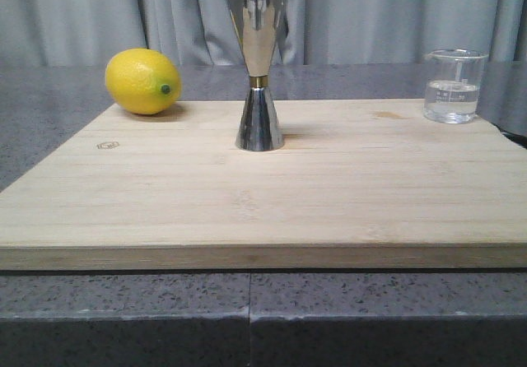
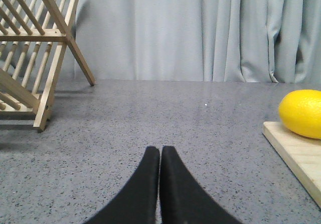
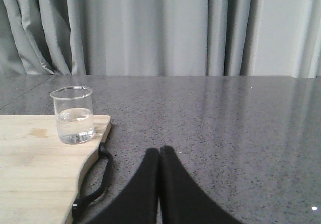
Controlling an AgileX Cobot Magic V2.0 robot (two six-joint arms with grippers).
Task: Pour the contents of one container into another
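Note:
A small clear glass beaker (image 1: 452,85) holding clear liquid stands at the far right corner of the wooden cutting board (image 1: 263,202). The right wrist view shows the same beaker (image 3: 73,115) upright near the board's corner. A tall shiny steel jigger (image 1: 259,71) with a gold band at its waist stands upright at the board's middle back. My left gripper (image 2: 160,149) is shut and empty over the grey counter, left of the board. My right gripper (image 3: 160,150) is shut and empty over the counter, right of the board and apart from the beaker. Neither gripper appears in the front view.
A yellow lemon (image 1: 142,81) lies at the board's far left corner, also seen as the lemon (image 2: 302,113) in the left wrist view. A wooden dish rack (image 2: 35,53) stands on the counter further left. A black handle (image 3: 95,176) hangs off the board's right edge. Grey curtains close the back.

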